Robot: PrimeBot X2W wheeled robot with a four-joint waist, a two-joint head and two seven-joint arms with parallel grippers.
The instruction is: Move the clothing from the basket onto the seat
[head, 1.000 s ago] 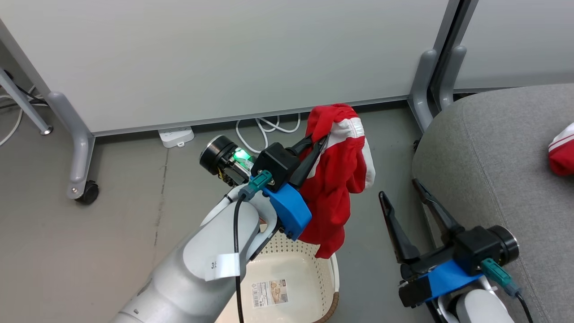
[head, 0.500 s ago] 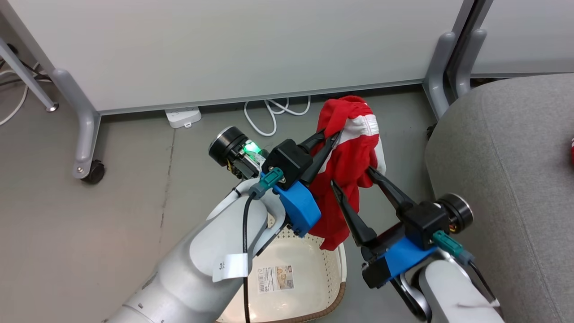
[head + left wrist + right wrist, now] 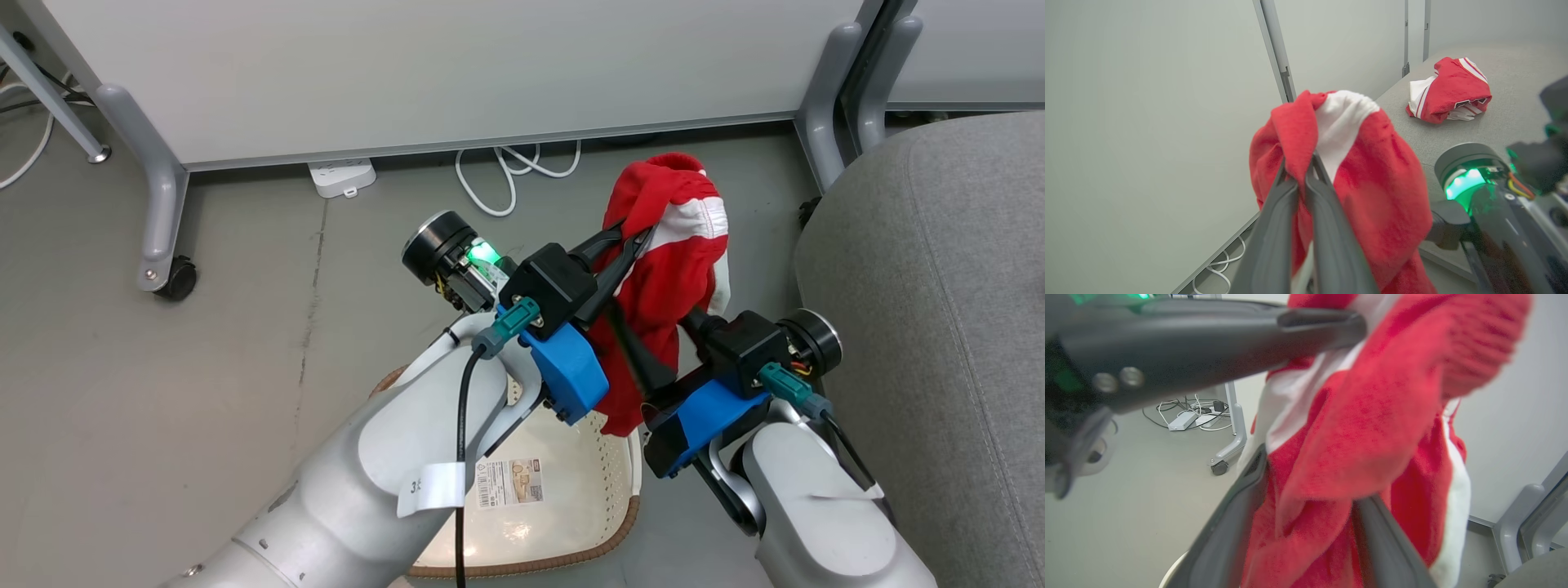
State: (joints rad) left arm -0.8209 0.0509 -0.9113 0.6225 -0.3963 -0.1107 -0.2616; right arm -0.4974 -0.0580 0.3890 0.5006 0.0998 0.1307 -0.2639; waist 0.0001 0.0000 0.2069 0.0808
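- Clamping a fold of the red garment (image 3: 673,245) tight in the left pincer (image 3: 633,235).
- Straddling the hanging cloth lower down with the right pincer (image 3: 1310,477), fingers spread wide on either side.
- Dangling above the basket (image 3: 630,506), its hem over the far rim, beside the seat (image 3: 939,286).
- Lying crumpled on the seat: the second red garment (image 3: 1449,90).

Overhead head, close wrists, shared garment (image 3: 669,278)

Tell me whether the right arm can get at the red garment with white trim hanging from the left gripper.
Probably yes. The right gripper stands open with its fingers on either side of the red, white-trimmed garment hanging from the shut left gripper; nothing else lies between them.
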